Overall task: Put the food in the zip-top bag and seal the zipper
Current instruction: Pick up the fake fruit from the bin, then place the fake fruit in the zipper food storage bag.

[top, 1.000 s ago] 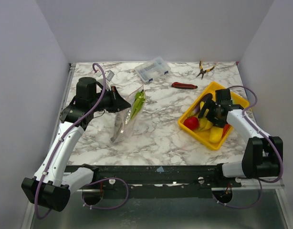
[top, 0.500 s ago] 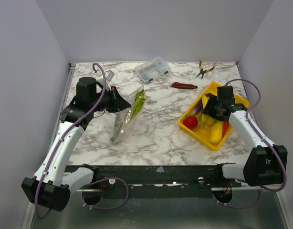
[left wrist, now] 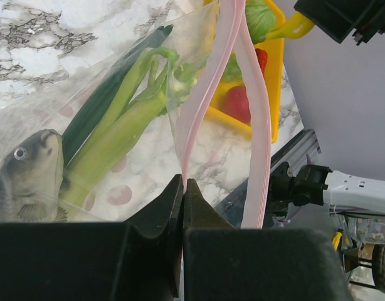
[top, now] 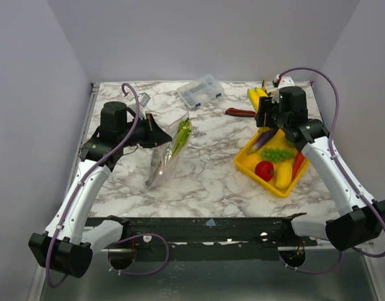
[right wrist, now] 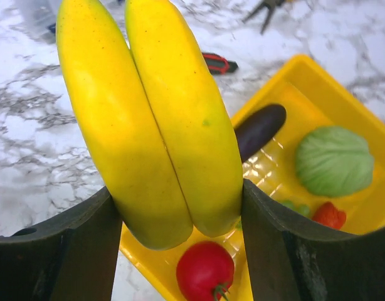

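Note:
My left gripper (top: 152,129) (left wrist: 182,185) is shut on one lip of the zipper (left wrist: 208,94), the pink strip of the zip-top bag (top: 165,153), and holds the mouth up and gaping. A green celery stalk (top: 182,134) (left wrist: 123,125) and a grey toy fish (left wrist: 26,175) lie inside the bag. My right gripper (top: 260,105) (right wrist: 178,191) is shut on a pair of yellow bananas (top: 255,95) (right wrist: 155,119), held above the back corner of the yellow tray (top: 246,162). Other food lies in the tray: a red tomato (top: 264,170) (right wrist: 205,269), a purple eggplant (top: 263,139) (right wrist: 258,128) and a green leafy ball (right wrist: 333,160).
A rigid clear compartment box (top: 200,91) stands at the back centre. A red-handled tool (top: 241,113) (right wrist: 219,63) lies just left of the tray, and pliers (right wrist: 263,9) lie behind it. Grey walls close in the table on three sides.
My right gripper closed on the bananas in the tray and lifted them up and towards the back left. The left gripper and the bag have not moved.

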Controlling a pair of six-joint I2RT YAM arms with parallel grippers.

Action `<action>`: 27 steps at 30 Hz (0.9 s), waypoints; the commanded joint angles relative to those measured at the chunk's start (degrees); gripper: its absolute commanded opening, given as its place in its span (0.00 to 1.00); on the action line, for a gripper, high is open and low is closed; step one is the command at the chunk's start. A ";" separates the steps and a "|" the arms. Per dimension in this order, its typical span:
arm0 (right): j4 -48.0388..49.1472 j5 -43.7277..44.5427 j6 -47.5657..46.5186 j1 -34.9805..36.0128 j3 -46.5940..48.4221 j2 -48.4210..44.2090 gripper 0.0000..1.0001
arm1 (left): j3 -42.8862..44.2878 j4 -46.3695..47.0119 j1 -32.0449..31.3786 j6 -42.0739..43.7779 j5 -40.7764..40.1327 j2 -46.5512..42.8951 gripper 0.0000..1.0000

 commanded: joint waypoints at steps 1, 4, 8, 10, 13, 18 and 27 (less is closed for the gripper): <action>1.97 -6.81 -9.24 3.12 4.02 -0.75 0.22 | -0.37 1.16 0.26 -0.02 1.40 -0.11 0.00; 5.59 -11.67 -19.25 8.15 3.53 -2.61 0.21 | -0.37 1.19 0.28 -0.02 1.37 0.13 0.00; 10.98 -10.44 -34.08 16.64 1.69 -4.13 0.21 | -0.27 1.23 0.28 -0.10 1.91 0.54 0.00; 13.19 -9.23 -39.13 19.32 2.54 -3.81 0.21 | -0.29 1.21 0.32 -0.03 1.45 0.66 0.00; 14.85 -6.69 -46.74 23.15 4.57 -2.75 0.22 | -0.22 0.93 0.34 0.07 1.41 0.97 0.00; 13.03 2.32 -62.88 30.38 7.03 -0.39 0.22 | -0.04 0.84 0.29 0.12 1.20 0.93 0.00; 22.88 10.41 -82.70 39.03 1.59 -1.51 0.18 | 1.35 0.12 0.02 -1.09 0.61 1.83 0.00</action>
